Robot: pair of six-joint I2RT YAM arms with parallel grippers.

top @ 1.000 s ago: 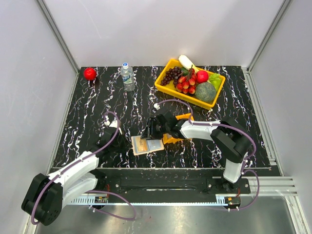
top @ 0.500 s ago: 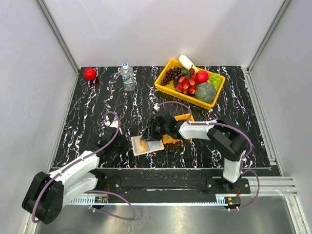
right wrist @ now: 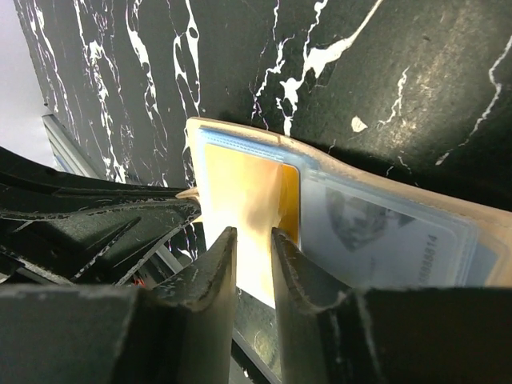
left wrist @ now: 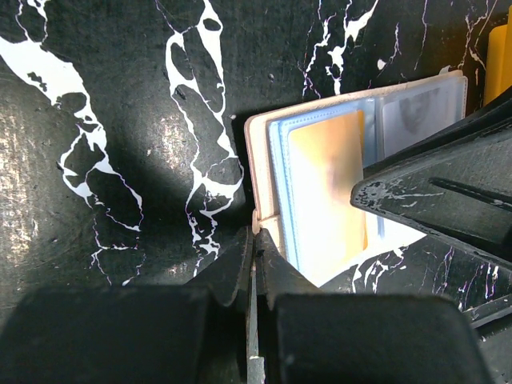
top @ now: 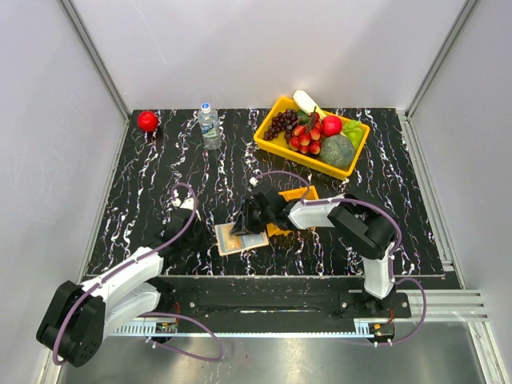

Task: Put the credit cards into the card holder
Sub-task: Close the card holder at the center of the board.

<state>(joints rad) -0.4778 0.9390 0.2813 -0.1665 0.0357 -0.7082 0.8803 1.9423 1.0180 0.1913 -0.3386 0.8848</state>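
The card holder [top: 240, 238] is lying open on the black marbled table [top: 160, 184], low in the centre of the overhead frame, its right part being covered by the right gripper [right wrist: 252, 237]. A yellowish card [left wrist: 324, 188] is sitting in its left sleeve, blurred by glare. The right gripper's fingers are standing narrowly apart around that card's washed-out near end; whether they are pinching it cannot be told. The left gripper [left wrist: 254, 244] is pressing its fingers together at the holder's lower left edge, the contact being lost in shadow.
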